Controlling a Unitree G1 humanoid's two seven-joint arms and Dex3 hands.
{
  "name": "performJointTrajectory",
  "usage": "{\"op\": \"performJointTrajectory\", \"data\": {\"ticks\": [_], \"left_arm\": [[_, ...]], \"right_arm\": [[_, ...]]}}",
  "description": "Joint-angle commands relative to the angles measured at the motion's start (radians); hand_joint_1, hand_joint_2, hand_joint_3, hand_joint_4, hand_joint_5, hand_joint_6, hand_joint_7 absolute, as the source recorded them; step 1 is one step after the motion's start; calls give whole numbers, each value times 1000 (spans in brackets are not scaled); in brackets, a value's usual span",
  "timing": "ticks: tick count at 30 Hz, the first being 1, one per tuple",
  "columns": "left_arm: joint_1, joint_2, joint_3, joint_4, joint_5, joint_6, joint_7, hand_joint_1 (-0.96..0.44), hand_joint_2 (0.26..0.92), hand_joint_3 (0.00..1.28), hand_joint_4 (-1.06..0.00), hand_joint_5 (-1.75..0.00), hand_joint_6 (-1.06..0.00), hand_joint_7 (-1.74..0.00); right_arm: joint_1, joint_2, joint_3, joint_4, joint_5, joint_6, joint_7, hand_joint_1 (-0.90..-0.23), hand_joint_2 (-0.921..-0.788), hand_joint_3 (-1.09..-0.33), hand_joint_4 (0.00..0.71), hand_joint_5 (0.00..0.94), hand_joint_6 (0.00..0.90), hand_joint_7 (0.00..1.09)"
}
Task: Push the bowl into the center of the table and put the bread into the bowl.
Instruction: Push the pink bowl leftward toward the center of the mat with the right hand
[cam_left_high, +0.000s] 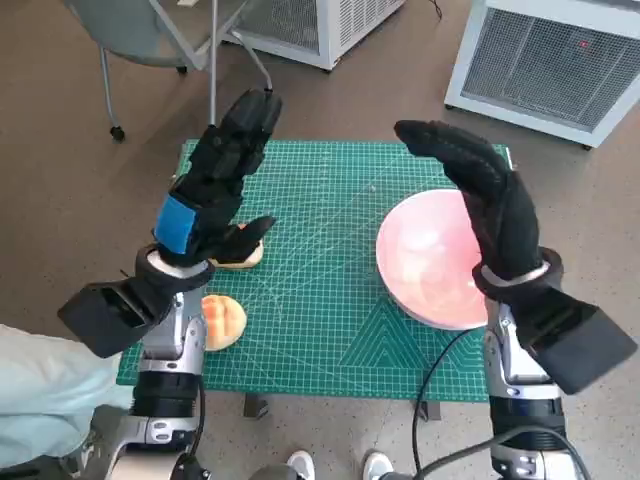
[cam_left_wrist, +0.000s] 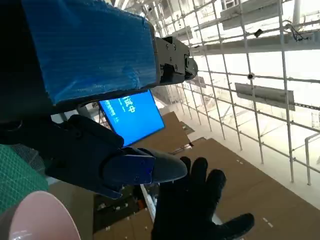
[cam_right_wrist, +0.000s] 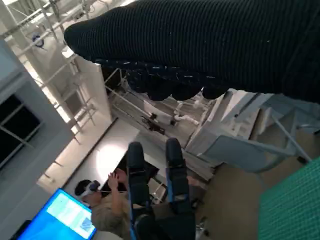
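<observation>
A pink bowl sits on the right part of the green cutting mat; its rim also shows in the left wrist view. Two bread pieces lie at the mat's left: one partly under my left hand, another bun nearer the front edge. My left hand is raised above the mat's left side, fingers straight and apart, holding nothing. My gloved right hand is raised over the bowl's right side, fingers stretched out, empty. Both wrist cameras point upward into the room.
A chair stands behind the table on the left. White cabinets stand at the back right. A person wearing a headset sits beyond, in the right wrist view. A blue screen shows in the left wrist view.
</observation>
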Motion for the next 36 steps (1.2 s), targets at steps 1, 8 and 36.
{"op": "performJointTrajectory", "data": {"ticks": [1, 8, 36], "left_arm": [[7, 8, 4, 5, 11, -15, 7, -653, 921, 379, -93, 0, -124, -136], [10, 12, 12, 21, 6, -26, 9, -654, 921, 378, -93, 0, -127, -132], [-1, 11, 22, 58, -14, -18, -2, -649, 921, 380, -95, -1, -157, -113]], "right_arm": [[37, -22, -21, 2, 24, 9, 20, -620, -921, -765, 34, 5, -1, 312], [127, -59, -164, 58, -1, -81, -82, -626, -921, -763, 43, 8, -1, 327], [73, -75, -294, 825, -88, -346, -316, -578, -921, -839, 15, 0, 5, 292]]}}
